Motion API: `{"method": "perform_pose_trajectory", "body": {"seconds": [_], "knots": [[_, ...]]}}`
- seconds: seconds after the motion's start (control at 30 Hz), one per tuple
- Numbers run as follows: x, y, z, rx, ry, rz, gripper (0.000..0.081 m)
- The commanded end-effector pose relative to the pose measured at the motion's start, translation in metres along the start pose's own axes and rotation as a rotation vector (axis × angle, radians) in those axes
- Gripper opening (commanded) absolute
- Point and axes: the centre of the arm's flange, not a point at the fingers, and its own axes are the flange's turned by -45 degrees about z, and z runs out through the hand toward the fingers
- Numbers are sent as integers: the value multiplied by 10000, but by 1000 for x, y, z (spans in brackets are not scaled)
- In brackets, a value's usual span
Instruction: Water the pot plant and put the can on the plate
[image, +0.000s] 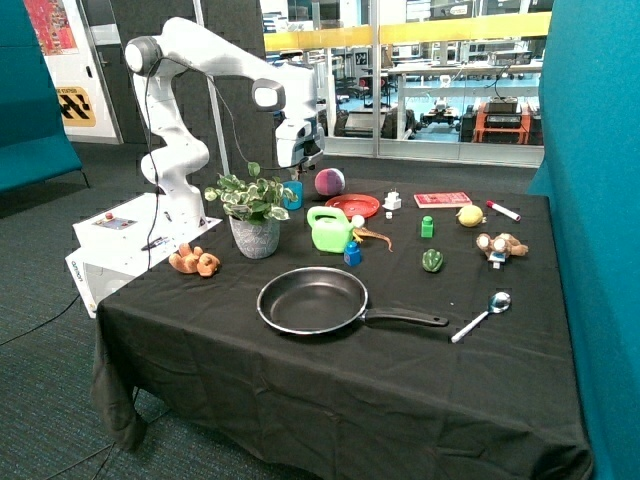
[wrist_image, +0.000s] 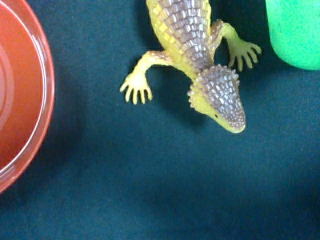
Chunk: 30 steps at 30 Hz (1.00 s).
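1. The can stands upright on the black table, between the pot plant and a small blue toy, just in front of the plate. Nothing is holding it. Task looks not started: no watering, and the plate is bare.
2. The gripper hangs above the back of the table, over the area behind the can and near the plate. Fingers aren't visible in either view, so I can't tell if they are spread or pressed together. It holds nothing that I can see.
3. The wrist view looks straight down at the cloth: plate rim at one edge, a scaly toy lizard in the middle, a corner of the can at the other edge.
4. Handling guess: thin moulded plastic, so light and stiff, with a smooth, slightly slippery skin. It would tip easily if nudged from the side. Can't see any water in it.
5. Grip: the loop handle at the top is the best bet, narrow enough for two fingers and it keeps the spout free for tilting towards the plant. The body looks too wide and rounded.
6. Risks: the lizard and blue toy crowd the can's side, and leaves overhang near the pour path.
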Motion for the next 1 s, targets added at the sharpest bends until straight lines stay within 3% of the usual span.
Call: {"method": "perform_pose_trajectory", "body": {"seconds": [0.0, 0.07, 0.13, 0.17, 0.23, 0.6, 0.97], "knots": [[0, -1, 0, -41, 78, -2812, 808], [1, -1, -1, -42, 78, -2914, 808], [2, -1, -2, -42, 78, -2858, 398], [2, -1, -2, -42, 78, -2922, 291], [2, -1, -2, -42, 78, -2857, 211], [5, 6, -4, -41, 79, -2671, 187], [22, 30, -2, -36, 81, -1489, 196]]}}
